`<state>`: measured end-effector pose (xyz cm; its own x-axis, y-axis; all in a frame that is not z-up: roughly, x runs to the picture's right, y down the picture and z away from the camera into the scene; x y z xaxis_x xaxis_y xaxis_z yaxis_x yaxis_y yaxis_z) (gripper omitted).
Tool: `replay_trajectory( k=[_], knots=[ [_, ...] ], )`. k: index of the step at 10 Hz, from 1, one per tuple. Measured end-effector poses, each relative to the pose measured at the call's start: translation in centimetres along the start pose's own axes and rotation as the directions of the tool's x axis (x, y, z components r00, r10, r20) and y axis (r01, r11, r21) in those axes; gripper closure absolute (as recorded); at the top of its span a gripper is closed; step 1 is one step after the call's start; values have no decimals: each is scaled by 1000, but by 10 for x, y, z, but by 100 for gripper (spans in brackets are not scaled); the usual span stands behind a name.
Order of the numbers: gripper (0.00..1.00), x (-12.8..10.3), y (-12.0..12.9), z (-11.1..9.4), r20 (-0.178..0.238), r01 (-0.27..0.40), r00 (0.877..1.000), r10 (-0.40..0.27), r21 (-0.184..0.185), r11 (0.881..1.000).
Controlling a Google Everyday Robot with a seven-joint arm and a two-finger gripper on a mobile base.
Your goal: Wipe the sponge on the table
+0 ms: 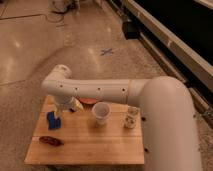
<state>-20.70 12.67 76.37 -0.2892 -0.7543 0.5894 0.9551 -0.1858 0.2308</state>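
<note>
The sponge (53,121) is a small bright blue block near the left edge of the light wooden table (100,147). My white arm reaches in from the right and crosses over the back of the table. Its gripper (62,113) hangs at the arm's left end, directly over the sponge's upper right part and well clear of it. The arm's end covers part of the sponge.
A white cup (101,112) stands mid-table, with a small white shaker (131,118) to its right. A dark red oblong object (51,141) lies at the front left. An orange bowl (89,101) peeks out behind the arm. Polished floor surrounds the table.
</note>
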Motion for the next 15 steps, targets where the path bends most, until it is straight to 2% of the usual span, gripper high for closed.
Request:
replay_trajectory(
  k=[1,4,10,12,15],
  knots=[
    [20,7,-7,15,25,-15,1000,14,25,1000],
    [20,17,-23,39,78,-39,996,33,82,996],
    [20,19,-22,40,74,-46,996,40,86,995],
    [20,43,-31,54,25,-67,998,64,96,993],
    [20,66,-49,80,3,-60,998,60,106,993]
  ],
)
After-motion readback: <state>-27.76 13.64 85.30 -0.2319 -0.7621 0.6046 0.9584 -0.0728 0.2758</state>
